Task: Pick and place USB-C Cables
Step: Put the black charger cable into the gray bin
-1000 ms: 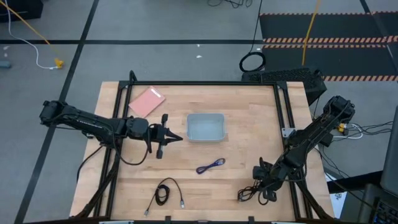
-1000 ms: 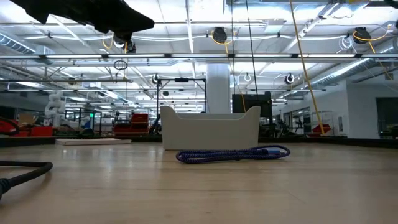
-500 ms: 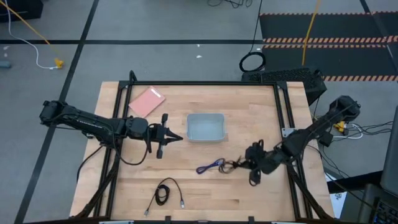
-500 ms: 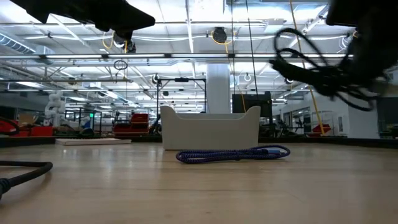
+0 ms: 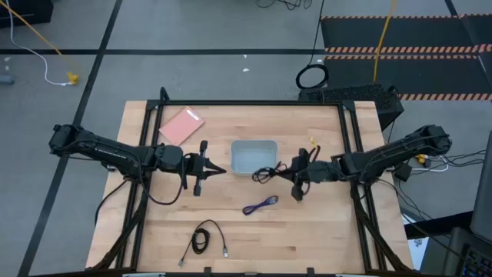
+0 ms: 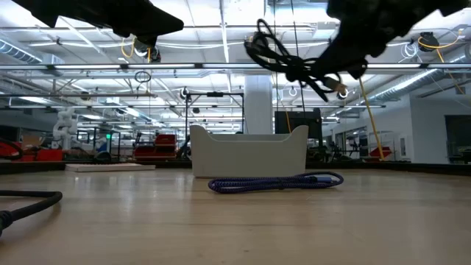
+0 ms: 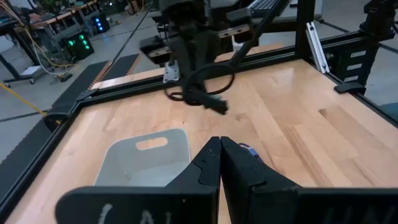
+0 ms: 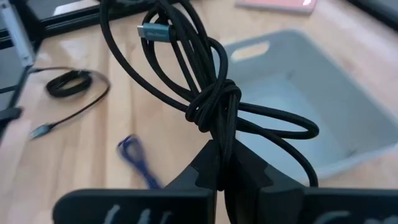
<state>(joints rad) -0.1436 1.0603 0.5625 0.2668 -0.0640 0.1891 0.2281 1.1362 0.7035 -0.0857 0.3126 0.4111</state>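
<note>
My right gripper [image 5: 287,172] is shut on the dark brownish-black USB-C cable [image 5: 266,172], a knotted bundle held in the air at the right rim of the grey bin [image 5: 254,143]. The cable also shows in the low view [image 6: 288,57]. The purple-blue cable [image 5: 261,204] lies flat on the table near the bin. The black cable with silver plugs [image 5: 204,237] lies near the table's near edge. My left gripper [image 5: 220,171] is shut and empty, left of the bin. My right gripper pinches the cable bundle between its two fingers just behind the knot [image 8: 219,127]. The fingers slant down from the table's right. The bundle sticks out ahead of the fingertips, loops and a plug [image 8: 153,31] free, lifted clear of table and bin.
A flat pink pad [image 5: 182,125] lies at the table's far left. A thick black cable ring [image 5: 311,77] lies on the floor beyond the far edge. Black frame rails [image 5: 350,138] run along the table's sides.
My right gripper has risen from the table's near right corner and gone toward the far edge and left, to the bin's right rim. It has turned to point left. The dark cable has gone with it, lifted clear of the table.
</note>
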